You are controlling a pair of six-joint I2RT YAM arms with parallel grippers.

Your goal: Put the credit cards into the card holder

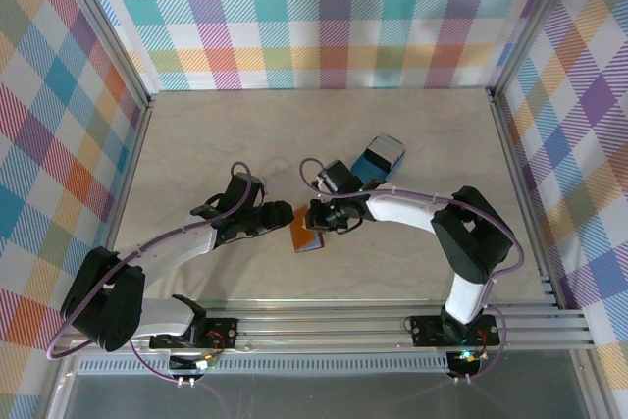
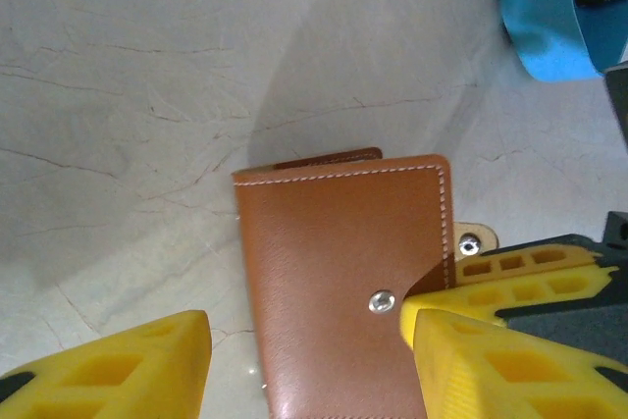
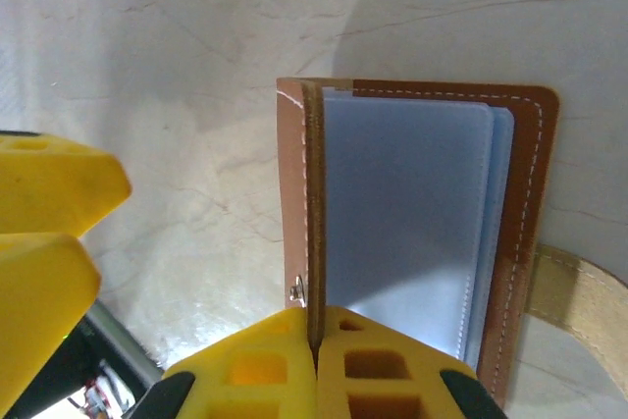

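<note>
Beige tabletop (image 1: 294, 134), card holder (image 2: 324, 262) with pale sleeves (image 3: 402, 213); right fingers (image 3: 383, 370) tight on its cover (image 3: 291, 193), left fingers (image 2: 108, 365) apart.

The left wrist view crops the card holder (image 2: 334, 272) below (blue tray (image 2: 549, 17) too).

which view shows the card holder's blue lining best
Right wrist view: the card holder is open there, its pale blue lining facing the camera up close. The left wrist view shows its brown outer cover and snap. In the top view it is small, with a sliver of blue.
</note>
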